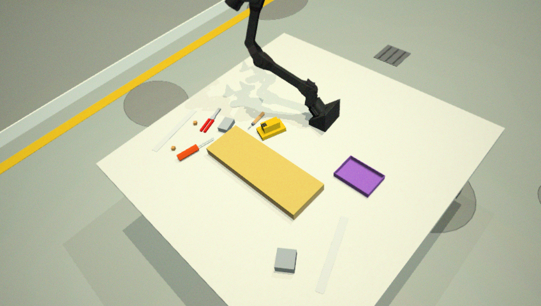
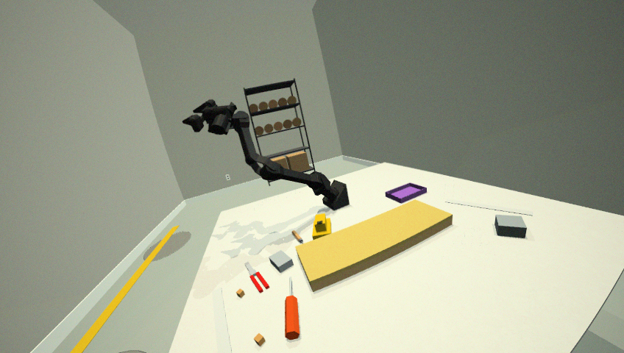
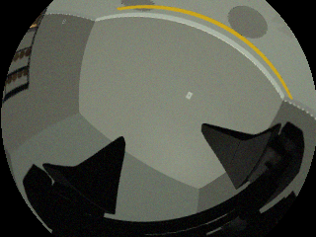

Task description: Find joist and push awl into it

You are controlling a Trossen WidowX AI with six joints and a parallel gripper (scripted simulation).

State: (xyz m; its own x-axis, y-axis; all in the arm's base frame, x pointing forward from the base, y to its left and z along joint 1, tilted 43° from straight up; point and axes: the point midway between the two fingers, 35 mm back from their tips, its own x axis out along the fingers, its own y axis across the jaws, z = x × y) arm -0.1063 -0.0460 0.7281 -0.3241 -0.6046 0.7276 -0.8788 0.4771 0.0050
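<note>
The yellow stud finder (image 1: 274, 132) (image 2: 321, 224) stands on the table between the arm's base and the floor panel. The tan floor panel (image 1: 263, 173) (image 2: 376, 240) lies flat; no joist shows. The awl (image 1: 259, 116) (image 2: 297, 236), with a wooden handle and thin metal tip, lies beside the stud finder, near the panel's end. The purple tray (image 1: 358, 176) (image 2: 405, 192) is empty, on the arm-base side of the panel. My gripper (image 2: 189, 116) (image 3: 164, 134) is open and empty, high above the table and pointing away from it toward the wall. It is mostly cut off in the top view.
Red-handled pliers (image 1: 207, 123) (image 2: 260, 279), an orange-handled screwdriver (image 1: 187, 152) (image 2: 291, 317), a grey block (image 1: 226, 124) (image 2: 281, 260) and two small wooden cubes lie by the panel's end near the awl. Another grey block (image 1: 285, 260) (image 2: 510, 226) lies beyond the other end. Two pale flat strips lie on the table.
</note>
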